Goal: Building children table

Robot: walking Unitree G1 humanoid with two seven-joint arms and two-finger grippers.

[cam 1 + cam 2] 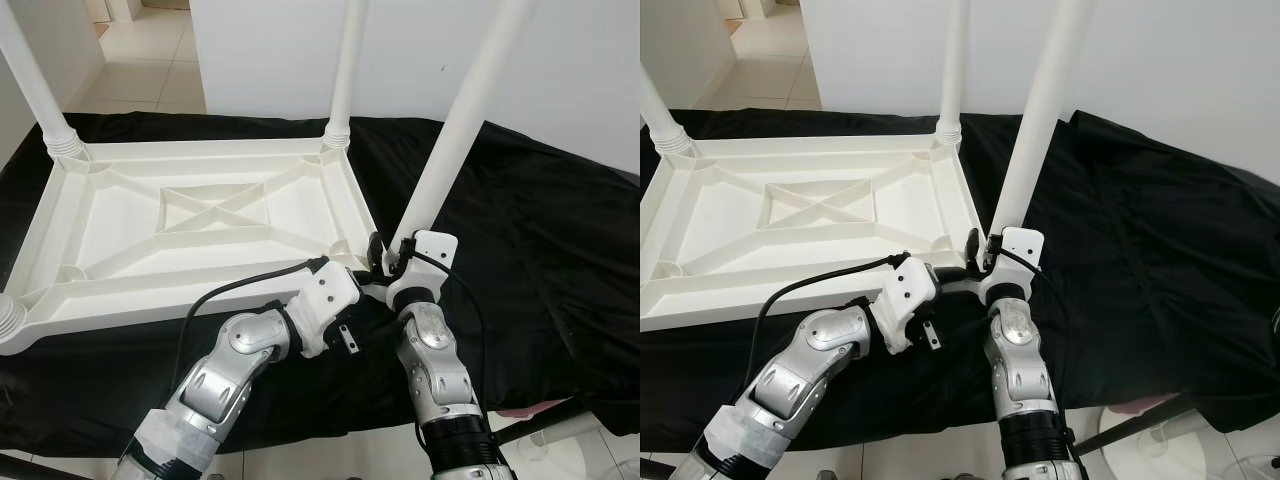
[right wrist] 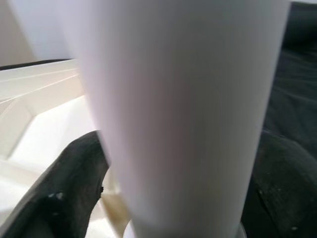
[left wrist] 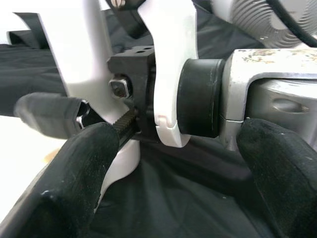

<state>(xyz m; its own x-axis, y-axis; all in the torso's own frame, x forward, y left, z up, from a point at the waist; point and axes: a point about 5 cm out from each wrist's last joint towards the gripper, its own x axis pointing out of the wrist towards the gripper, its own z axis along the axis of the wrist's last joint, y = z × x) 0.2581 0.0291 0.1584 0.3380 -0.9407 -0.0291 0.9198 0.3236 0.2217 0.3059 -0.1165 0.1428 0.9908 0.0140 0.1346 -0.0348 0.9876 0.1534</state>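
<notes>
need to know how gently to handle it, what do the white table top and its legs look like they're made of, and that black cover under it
The table top and the leg held by the right gripper look like moulded plastic, smooth and slightly glossy: ribbed underside, cast sockets. The black cover looks like matte woven fabric: it wrinkles and drapes.

Black cloth (image 1: 540, 260) draped over work surface; tiled floor (image 1: 140, 60) beyond; white wall (image 1: 560, 70) behind.

left gripper (image 1: 362, 285): jaws apart | right gripper (image 1: 388, 250): jaws closed, gripping
</notes>
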